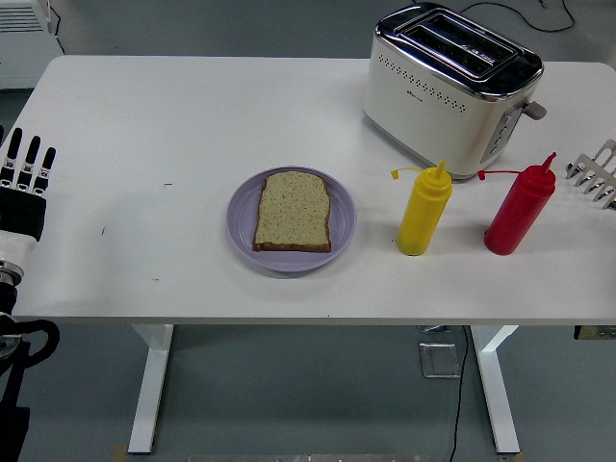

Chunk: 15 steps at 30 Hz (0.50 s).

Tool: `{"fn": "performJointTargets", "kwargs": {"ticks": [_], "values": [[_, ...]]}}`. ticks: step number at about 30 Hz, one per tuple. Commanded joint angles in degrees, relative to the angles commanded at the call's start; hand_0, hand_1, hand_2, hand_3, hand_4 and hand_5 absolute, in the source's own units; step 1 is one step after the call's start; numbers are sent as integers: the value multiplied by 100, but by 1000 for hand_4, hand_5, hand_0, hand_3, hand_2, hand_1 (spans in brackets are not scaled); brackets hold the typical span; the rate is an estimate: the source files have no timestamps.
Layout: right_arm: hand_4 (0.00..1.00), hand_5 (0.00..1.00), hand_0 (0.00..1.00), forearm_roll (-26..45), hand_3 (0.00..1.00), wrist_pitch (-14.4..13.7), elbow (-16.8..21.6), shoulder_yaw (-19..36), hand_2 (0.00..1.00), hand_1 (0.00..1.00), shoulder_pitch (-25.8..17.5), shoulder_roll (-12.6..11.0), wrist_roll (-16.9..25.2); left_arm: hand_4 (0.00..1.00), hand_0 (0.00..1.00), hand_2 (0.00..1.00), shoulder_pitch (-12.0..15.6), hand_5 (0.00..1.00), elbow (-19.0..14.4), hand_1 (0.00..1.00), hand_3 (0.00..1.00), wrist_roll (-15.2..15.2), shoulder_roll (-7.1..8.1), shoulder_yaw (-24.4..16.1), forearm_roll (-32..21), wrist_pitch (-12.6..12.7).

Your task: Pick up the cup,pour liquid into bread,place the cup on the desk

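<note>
While the right hand [595,173] waits open at the table's right edge, red bottle [520,210] stands nearest (upright, untouched).

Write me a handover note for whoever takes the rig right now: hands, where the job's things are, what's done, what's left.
Left robot hand: at the table's left edge, fingers straight, holding nothing.
Right robot hand: only the fingertips show at the right edge, spread, holding nothing.
Bread: lies flat on the purple plate, middle of the table, no sauce on it.
No cup in view; the pourable items are the yellow squeeze bottle and the red squeeze bottle, both upright in front of the toaster, right of the plate.
Done: nothing yet.
Left: grasp a bottle, pour on the bread, set it back down.
</note>
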Motion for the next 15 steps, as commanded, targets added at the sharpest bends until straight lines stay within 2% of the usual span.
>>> {"fn": "performJointTargets", "kwargs": {"ticks": [15], "values": [[643,374,813,8,805,-9,1,-4,785,750,3,6,-8,536,799,825,0,998,2,798,745,-8,-6,-17,-8,9]]}}
